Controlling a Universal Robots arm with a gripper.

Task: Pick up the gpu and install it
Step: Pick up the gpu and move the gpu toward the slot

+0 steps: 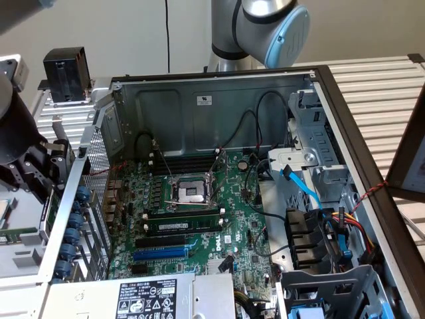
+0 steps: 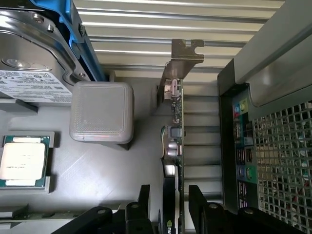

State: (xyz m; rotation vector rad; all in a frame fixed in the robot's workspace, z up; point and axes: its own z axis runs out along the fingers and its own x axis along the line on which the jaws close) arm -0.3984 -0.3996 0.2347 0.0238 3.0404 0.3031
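Straddling the small green circuit-card gpu [image 2: 174,141] with its metal end bracket, the black gripper [image 2: 170,190] holds its jaws wide. The card stands on edge at the grey parts tray's [image 2: 97,170] edge, beside the open metal computer case [image 2: 273,146].

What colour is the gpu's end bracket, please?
The metal end bracket is silver-grey, best in the wrist view.

Silver-grey UR arm [image 1: 229,33] w/ lt-blue joint cap [image 1: 292,30]; black fingers [image 2: 145,202] w/ round screws
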